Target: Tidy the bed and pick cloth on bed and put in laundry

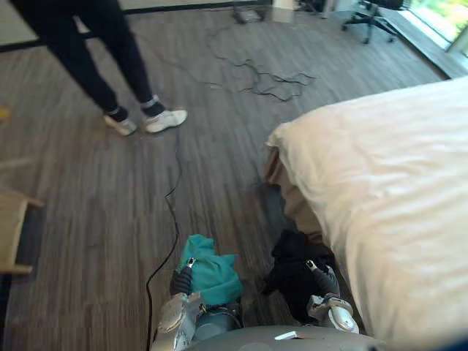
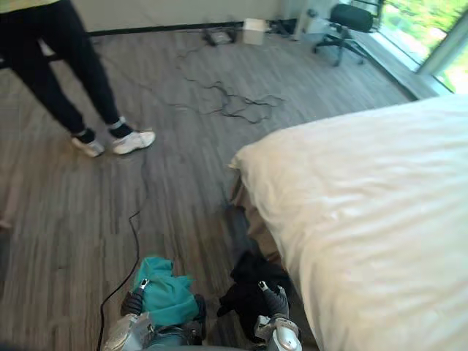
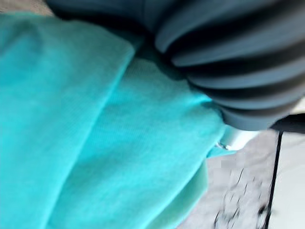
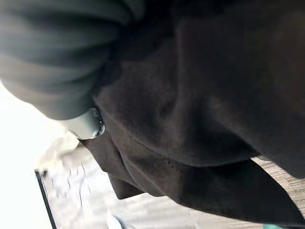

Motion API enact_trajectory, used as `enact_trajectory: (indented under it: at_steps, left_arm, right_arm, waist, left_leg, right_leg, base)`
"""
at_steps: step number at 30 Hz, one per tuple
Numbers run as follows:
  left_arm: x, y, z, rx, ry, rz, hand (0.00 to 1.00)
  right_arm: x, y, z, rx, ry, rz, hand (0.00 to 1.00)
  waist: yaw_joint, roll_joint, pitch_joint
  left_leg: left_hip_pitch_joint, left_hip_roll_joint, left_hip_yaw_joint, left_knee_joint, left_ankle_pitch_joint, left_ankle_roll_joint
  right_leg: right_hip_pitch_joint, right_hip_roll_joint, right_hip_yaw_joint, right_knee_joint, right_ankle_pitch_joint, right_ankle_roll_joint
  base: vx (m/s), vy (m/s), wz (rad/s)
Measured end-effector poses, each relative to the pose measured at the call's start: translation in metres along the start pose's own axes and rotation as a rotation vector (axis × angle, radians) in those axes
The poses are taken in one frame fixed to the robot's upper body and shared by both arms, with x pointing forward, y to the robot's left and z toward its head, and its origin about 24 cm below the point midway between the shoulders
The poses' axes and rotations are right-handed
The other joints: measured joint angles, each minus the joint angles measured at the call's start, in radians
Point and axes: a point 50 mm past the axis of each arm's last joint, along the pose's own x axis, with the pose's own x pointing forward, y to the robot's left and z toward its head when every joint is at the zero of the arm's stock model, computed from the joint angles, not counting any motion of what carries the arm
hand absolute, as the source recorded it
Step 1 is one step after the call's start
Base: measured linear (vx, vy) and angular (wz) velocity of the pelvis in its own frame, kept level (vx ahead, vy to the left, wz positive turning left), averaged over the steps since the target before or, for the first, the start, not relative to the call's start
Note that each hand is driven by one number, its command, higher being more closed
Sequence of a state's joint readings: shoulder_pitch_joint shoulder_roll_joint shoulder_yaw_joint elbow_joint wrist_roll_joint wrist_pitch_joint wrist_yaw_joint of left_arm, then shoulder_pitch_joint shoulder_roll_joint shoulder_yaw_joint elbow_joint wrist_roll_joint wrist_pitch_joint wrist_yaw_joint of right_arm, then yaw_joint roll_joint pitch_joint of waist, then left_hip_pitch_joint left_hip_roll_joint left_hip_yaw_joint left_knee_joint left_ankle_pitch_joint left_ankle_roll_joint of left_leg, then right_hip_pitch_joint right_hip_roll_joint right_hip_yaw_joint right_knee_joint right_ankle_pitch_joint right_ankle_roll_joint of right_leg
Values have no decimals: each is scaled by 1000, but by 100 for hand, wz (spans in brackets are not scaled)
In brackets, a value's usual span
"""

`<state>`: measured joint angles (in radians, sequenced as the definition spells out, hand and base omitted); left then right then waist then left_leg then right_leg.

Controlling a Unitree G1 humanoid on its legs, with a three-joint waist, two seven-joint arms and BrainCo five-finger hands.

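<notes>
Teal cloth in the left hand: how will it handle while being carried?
Probably floppy: the teal cloth bunches in soft folds over the left hand. Likely light, since one hand holds it up. Its loose edges in the left wrist view could droop or snag.

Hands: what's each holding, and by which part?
Left hand grips the teal cloth, right hand the black cloth, each by a bunched fold; which part cannot be told.
</notes>
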<state>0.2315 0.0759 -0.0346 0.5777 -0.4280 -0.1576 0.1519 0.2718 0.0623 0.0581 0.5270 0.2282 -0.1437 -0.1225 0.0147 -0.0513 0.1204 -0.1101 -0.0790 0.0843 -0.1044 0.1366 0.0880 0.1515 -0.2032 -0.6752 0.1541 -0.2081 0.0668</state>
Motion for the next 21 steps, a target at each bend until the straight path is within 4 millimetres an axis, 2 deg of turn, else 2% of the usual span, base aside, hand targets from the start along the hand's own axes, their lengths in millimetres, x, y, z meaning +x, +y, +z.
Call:
enact_trajectory:
  at_steps: [1,2,3,4,5,6,7,8,9,10,12,14,15,16,17,18,19,21]
  left_arm:
    - [0,2,1,19,-4,1,100]
    - [-1,2,3,36,-14,-5,100]
    - [-1,-1,5,59,-27,-17,100]
    - [-2,-3,6,67,-30,-23,100]
    - [-3,-2,7,88,-37,-24,100]
    - [-4,-1,9,101,-51,-26,100]
    - [-3,-3,14,101,-68,-32,100]
    - [-2,-7,20,93,-96,-39,100]
    - [-1,-8,24,95,-110,-44,100]
    - [1,-14,30,94,-131,-63,100]
    - [1,-22,29,109,-129,-96,100]
    - [0,-27,25,112,-120,-116,100]
    - [-2,-28,23,112,-112,-120,100]
    - [-4,-28,19,115,-103,-123,100]
    - [-5,-29,17,109,-98,-124,100]
    - [-7,-29,15,104,-94,-124,100]
    - [-22,-40,-8,156,-36,-219,100]
    - [-23,-40,-9,156,-32,-217,100]
  right_arm:
    - [0,-1,0,-14,0,-2,100]
    - [0,-1,0,-35,-4,0,100]
    - [1,-2,7,-57,-36,-3,100]
    - [2,-4,11,-70,-51,-6,100]
    - [2,-6,13,-112,-59,-6,100]
    - [1,-6,12,-117,-57,-10,100]
    - [-1,-7,12,-130,-58,-12,100]
    - [-2,-7,13,-138,-66,-18,100]
    - [-3,-5,13,-129,-69,-17,100]
    - [-6,-3,15,-119,-85,-14,100]
    - [-8,-5,16,-110,-96,-27,100]
    - [-8,-4,17,-105,-108,-30,100]
    - [-8,-4,18,-96,-108,-30,100]
    - [-8,-4,17,-84,-106,-30,100]
    - [-8,-2,18,-62,-106,-31,100]
    - [-8,-2,20,-59,-114,-28,100]
    - [-17,-4,7,-102,-78,-15,100]
    - [-17,-4,7,-102,-77,-15,100]
  waist:
    - [0,-2,0]
    - [12,-16,-9]
    - [13,-5,-12]
    - [10,1,-4]
    - [3,16,-5]
    - [-2,20,-4]
    - [-3,29,-5]
    - [-10,39,9]
    - [-22,40,14]
    - [-38,43,18]
    - [-49,28,12]
    - [-35,11,14]
    - [-26,5,13]
    - [-22,-9,7]
    - [-9,-15,-2]
    - [2,-9,0]
    - [-21,29,-40]
    - [-21,30,-40]
  left_leg:
    - [10,-5,-1,0,-11,3]
    - [16,-1,62,10,-44,-9]
    - [-18,8,138,97,-85,-7]
    - [-31,18,150,115,-97,-4]
    - [-22,5,119,97,-94,3]
    - [-4,9,88,83,-87,9]
    - [10,14,59,76,-83,16]
    - [17,28,-4,79,-75,19]
    - [15,35,-39,82,-74,23]
    - [6,48,-107,86,-69,20]
    - [14,40,-158,84,-63,12]
    - [52,22,-169,78,-71,-1]
    - [60,11,-169,73,-75,-7]
    - [73,-7,-166,64,-84,-18]
    - [88,-3,-141,46,-99,-29]
    - [93,3,-117,42,-107,-30]
    - [139,13,15,1,-99,-28]
    - [138,13,15,1,-98,-29]
  right_leg:
    - [14,-12,-18,13,0,15]
    - [14,-31,-49,26,-7,-4]
    - [12,-48,-71,57,-27,-36]
    - [15,-53,-78,88,-30,-41]
    - [-14,-77,-59,194,-25,-85]
    - [-42,-82,3,270,-9,-142]
    - [-72,-79,53,329,8,-178]
    - [-117,-34,184,379,-15,-157]
    - [-132,16,253,358,-48,-133]
    - [-186,125,412,292,-84,-107]
    - [-214,171,512,185,-81,-72]
    - [-214,151,525,100,-40,-43]
    - [-215,135,526,71,6,-44]
    - [-217,113,532,55,86,-41]
    - [-210,111,555,37,76,-37]
    - [-204,115,562,20,78,-35]
    - [-109,117,578,-109,125,-10]
    - [-111,116,578,-107,122,-13]
  base:
    - [76,10,99]
    - [137,12,61]
    - [127,-7,49]
    - [134,33,58]
    - [97,68,64]
    - [137,91,68]
    - [186,85,92]
    - [182,56,97]
    - [203,47,155]
    - [155,12,132]
    - [177,-4,120]
    - [164,-14,54]
    - [146,-25,18]
    - [139,-23,-6]
    - [146,-39,-29]
    - [76,-23,-37]
    - [46,-20,-20]
    - [0,0,0]
